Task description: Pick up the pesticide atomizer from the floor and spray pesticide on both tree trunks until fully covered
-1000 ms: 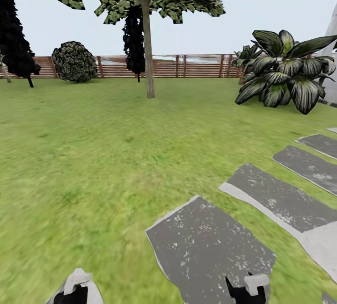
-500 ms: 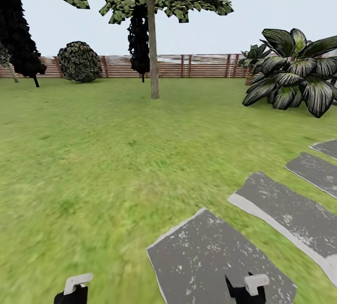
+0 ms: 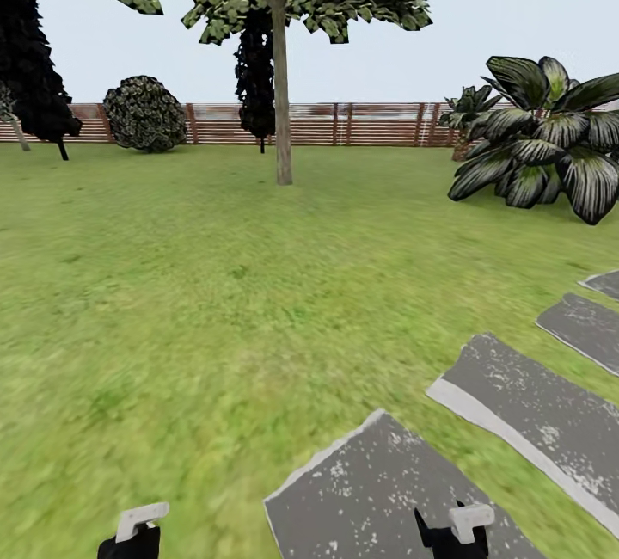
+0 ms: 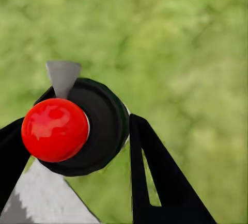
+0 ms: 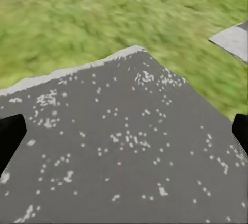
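left gripper (image 4: 77,146) is clamped on the atomizer (image 4: 77,131), right gripper (image 5: 124,136) spread apart; approach the trunk (image 3: 282,103) squarely, nozzle level.

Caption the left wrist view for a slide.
Left gripper clamps the red-capped atomizer above blurred grass.

Both arms are looking matte black at the wrist, each wearing a little white blocky cap. The left gripper (image 4: 77,146) is showing flat black triangular fingers (image 4: 155,182), one with a cut-out slot.
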Available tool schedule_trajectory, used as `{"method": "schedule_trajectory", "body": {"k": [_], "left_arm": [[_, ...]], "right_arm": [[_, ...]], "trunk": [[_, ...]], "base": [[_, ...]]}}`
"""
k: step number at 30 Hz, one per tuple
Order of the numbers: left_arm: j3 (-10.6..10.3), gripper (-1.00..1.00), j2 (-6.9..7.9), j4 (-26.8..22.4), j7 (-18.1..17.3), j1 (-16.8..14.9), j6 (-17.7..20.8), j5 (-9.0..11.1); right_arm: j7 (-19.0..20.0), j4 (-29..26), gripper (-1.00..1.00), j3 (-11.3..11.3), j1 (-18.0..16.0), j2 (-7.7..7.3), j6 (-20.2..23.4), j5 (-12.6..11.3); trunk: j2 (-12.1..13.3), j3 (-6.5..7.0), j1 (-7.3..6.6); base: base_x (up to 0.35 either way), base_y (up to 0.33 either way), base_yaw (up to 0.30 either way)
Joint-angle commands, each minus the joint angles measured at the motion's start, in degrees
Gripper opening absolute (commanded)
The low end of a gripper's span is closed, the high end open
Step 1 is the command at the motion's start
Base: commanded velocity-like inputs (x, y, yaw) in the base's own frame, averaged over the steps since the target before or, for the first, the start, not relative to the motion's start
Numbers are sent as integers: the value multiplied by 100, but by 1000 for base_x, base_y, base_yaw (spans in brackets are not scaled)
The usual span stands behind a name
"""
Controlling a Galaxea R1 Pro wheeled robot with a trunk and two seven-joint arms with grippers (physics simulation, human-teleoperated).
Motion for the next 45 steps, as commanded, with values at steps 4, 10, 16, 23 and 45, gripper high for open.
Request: {"method": "schedule_trajectory", "body": {"k": [4,10,16,23,45], "left_arm": [[-1,-100,-1,3,-1,-3,-17,52],[0,-100,-7,3,-1,-3,-17,52],[0,-100,-7,3,-1,-3,-17,51],[0,-100,-8,3,-1,-3,-17,51],[0,-100,-5,3,-1,-3,-17,52]], "right_arm": [[10,4,100,6,-3,-2,-17,10],[9,4,100,9,-3,-2,-17,11],[10,4,100,9,-3,-2,-17,13],[10,4,100,9,-3,-2,-17,10],[10,4,100,8,-3,-2,-17,13]], "trunk": [[-2,-5,2],[-2,-5,2],[-2,-5,2],[-2,-5,2],[-2,-5,2]], "base": [[340,0,4],[339,0,70],[340,0,5],[340,0,0],[340,0,0]]}}
